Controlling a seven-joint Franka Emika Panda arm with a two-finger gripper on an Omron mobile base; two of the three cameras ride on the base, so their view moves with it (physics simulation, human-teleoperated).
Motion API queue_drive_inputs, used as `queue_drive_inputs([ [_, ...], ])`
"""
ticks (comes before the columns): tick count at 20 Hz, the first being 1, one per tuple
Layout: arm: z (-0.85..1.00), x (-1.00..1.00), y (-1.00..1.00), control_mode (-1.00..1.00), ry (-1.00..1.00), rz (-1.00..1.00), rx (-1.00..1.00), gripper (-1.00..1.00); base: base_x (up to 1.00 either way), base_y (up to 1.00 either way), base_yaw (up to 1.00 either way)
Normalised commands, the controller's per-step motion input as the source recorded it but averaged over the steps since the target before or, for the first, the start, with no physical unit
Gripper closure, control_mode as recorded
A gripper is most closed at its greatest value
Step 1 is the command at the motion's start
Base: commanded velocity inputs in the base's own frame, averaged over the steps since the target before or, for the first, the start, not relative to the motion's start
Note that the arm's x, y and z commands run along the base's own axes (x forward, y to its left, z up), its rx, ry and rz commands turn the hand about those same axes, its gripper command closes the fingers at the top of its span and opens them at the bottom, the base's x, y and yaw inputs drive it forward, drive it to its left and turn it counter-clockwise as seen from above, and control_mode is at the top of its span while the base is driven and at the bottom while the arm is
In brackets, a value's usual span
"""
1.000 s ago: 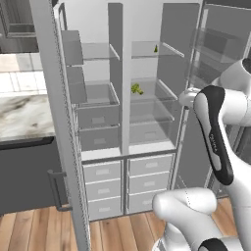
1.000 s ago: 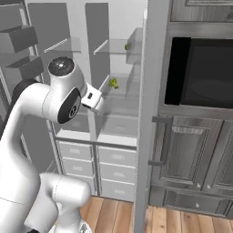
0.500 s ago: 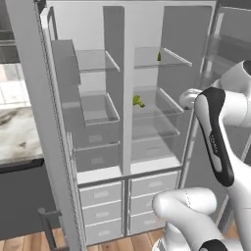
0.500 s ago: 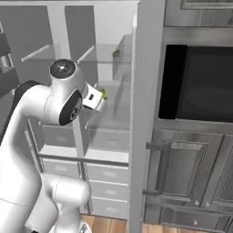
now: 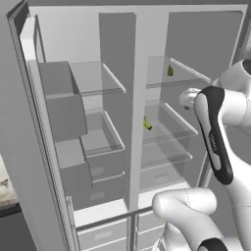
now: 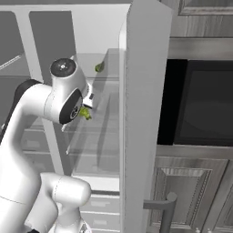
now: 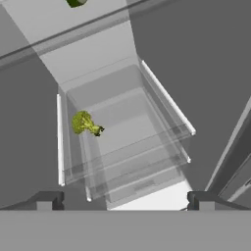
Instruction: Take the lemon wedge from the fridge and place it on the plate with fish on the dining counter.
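Observation:
The grey fridge (image 5: 137, 59) stands open in front of me, its glass shelves and grey drawers showing. A tiny yellow-green piece, a broccoli floret (image 7: 84, 122) by its shape, lies at the left of the middle glass shelf in the right compartment; the base views show the broccoli (image 5: 146, 123) (image 6: 84, 112) there too. My gripper (image 7: 125, 201) hangs open in front of that shelf, well short of the broccoli, with nothing between its fingertips (image 7: 49, 198). The plate, the fish and the dining counter are out of view.
A small dark green item (image 5: 170, 71) sits on the shelf above. The open left door (image 5: 29, 147) and the open right door (image 6: 143, 113) flank the arm. A dark wall oven (image 6: 200, 100) and panelled cabinets stand to the right. A marble sliver (image 5: 4, 188) shows at lower left.
The base has driven closer to the fridge, so the shelves look larger and the whole scene has shifted. The arm holds the same raised pose before the right compartment.

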Motion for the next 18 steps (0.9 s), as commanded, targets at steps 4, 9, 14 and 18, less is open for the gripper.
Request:
queue_drive_inputs([
  [4,0.0,0.0,0.0,1.0,0.0,0.0,0.0,-1.0,0.26,0.1,-0.01],
  [9,0.61,0.03,0.03,-1.0,-0.11,0.0,0.0,-1.0,0.02,0.01,0.0],
  [14,0.92,0.21,0.15,-1.0,-0.15,0.0,-0.03,-1.0,0.0,0.0,0.0],
  [18,0.56,0.44,0.08,-1.0,-0.11,0.0,-0.06,-1.0,0.0,0.0,0.0],
])
